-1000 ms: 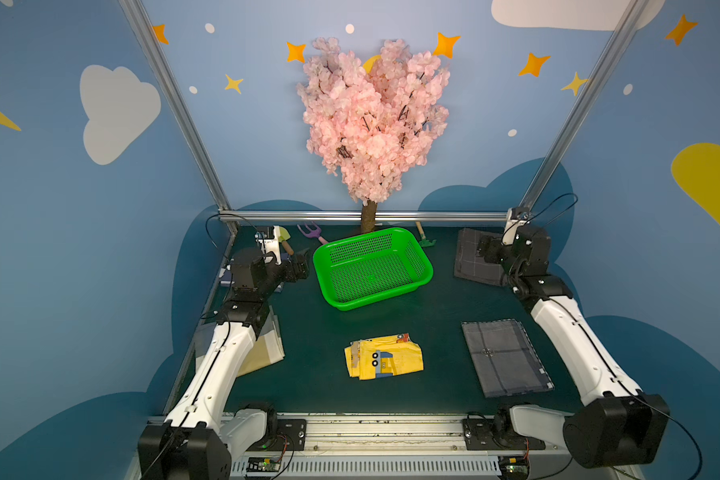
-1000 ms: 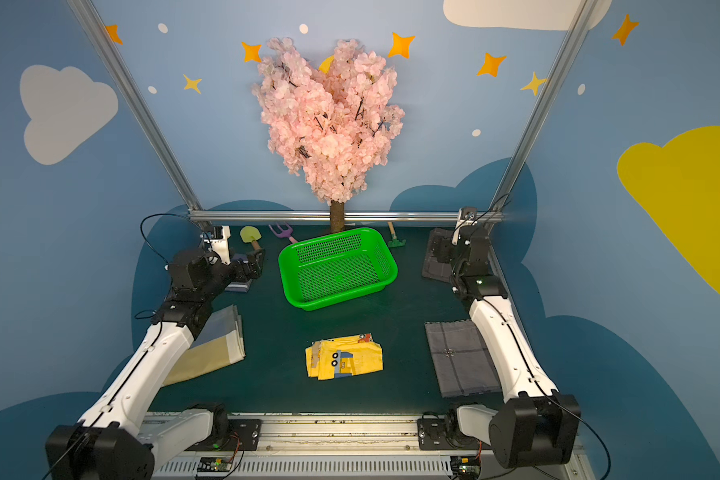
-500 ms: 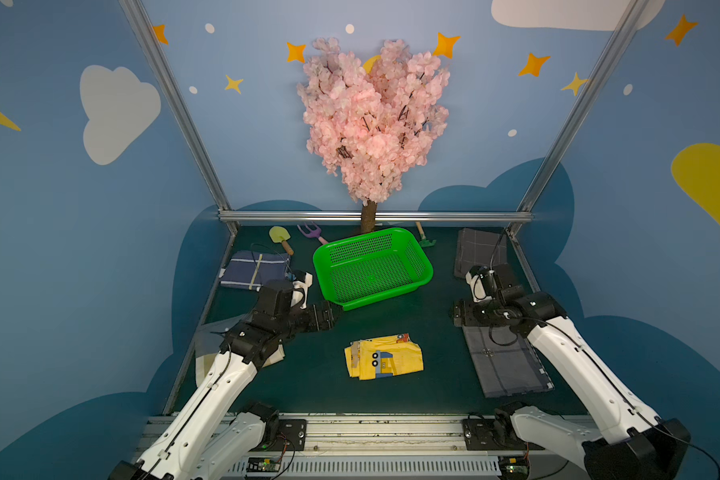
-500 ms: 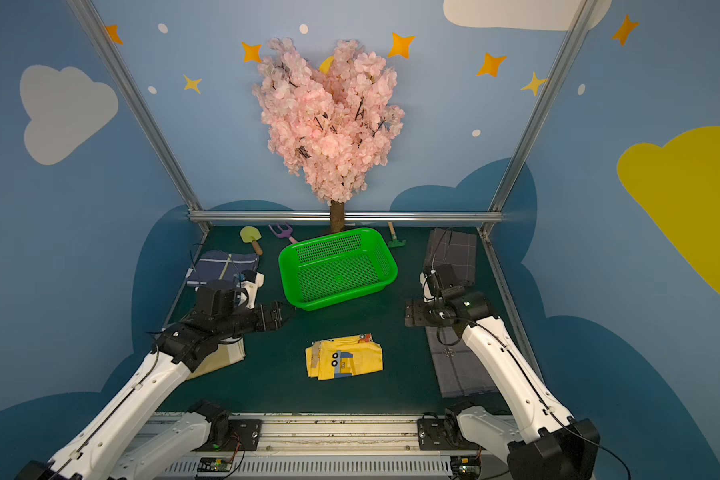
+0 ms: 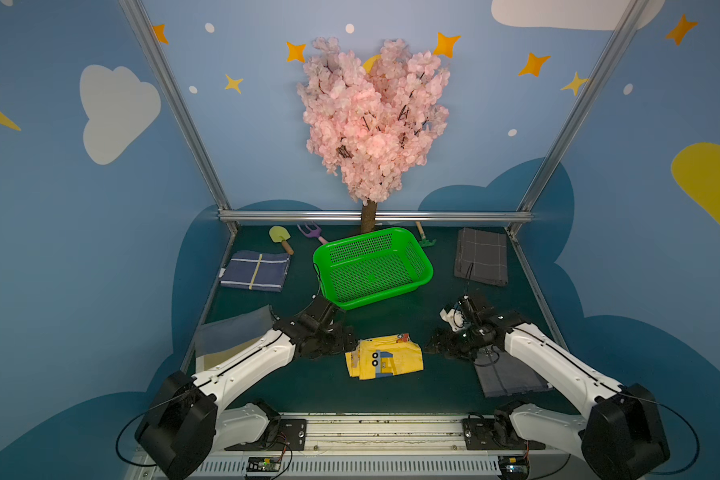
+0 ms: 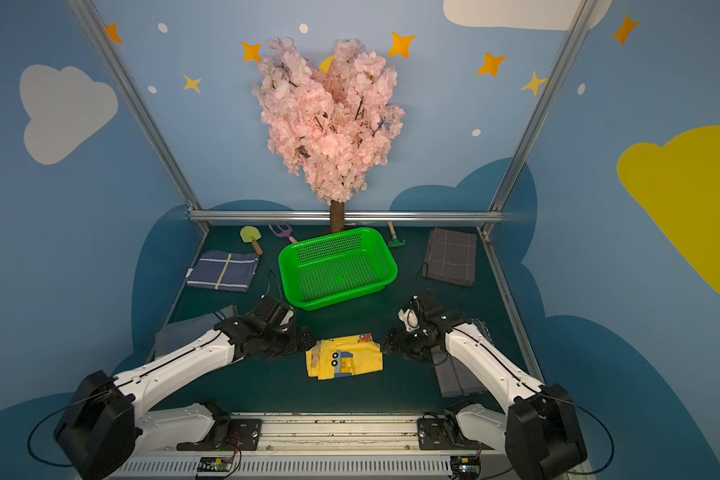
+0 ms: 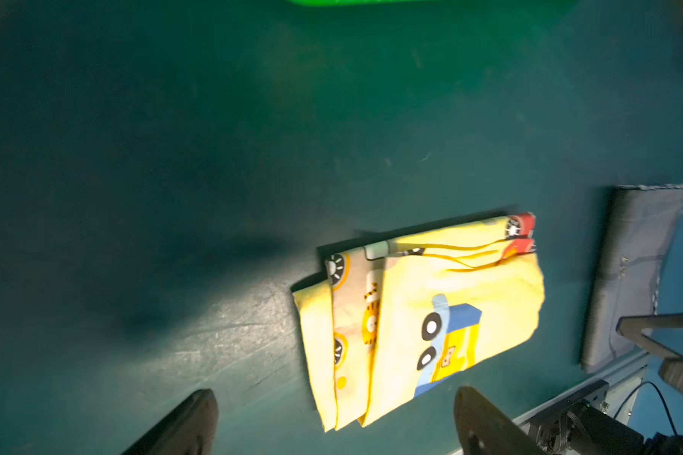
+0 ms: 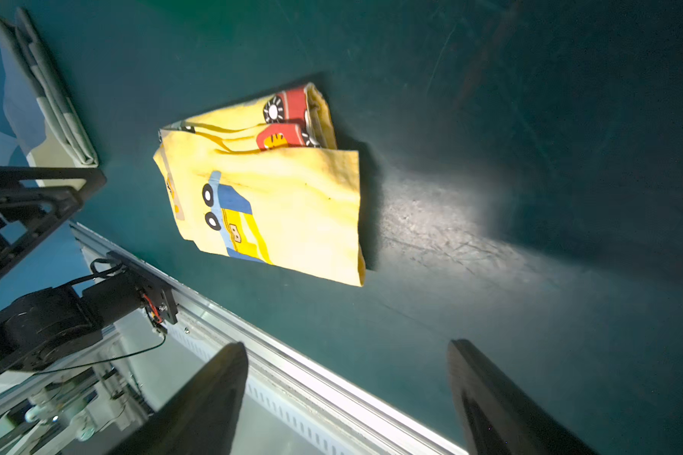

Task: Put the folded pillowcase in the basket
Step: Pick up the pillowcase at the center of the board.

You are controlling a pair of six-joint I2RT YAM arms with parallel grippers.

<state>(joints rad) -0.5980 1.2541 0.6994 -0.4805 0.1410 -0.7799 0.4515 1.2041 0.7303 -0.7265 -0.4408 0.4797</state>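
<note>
1. A folded yellow truck-print pillowcase (image 5: 385, 359) lies flat near the tabletop's (image 5: 391, 324) front edge.
2. The left gripper (image 5: 348, 341) and right gripper (image 5: 433, 345) flank it, just beside its ends, jaws spread wide and holding nothing.
3. The green basket (image 5: 360, 249) sits beyond, toward the back edge.

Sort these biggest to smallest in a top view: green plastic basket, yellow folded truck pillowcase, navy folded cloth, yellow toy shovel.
1. Green perforated plastic basket.
2. Yellow folded pillowcase and navy folded cloth look alike; pillowcase sits nearer the camera, so unranked.
3. Yellow toy shovel.
</note>
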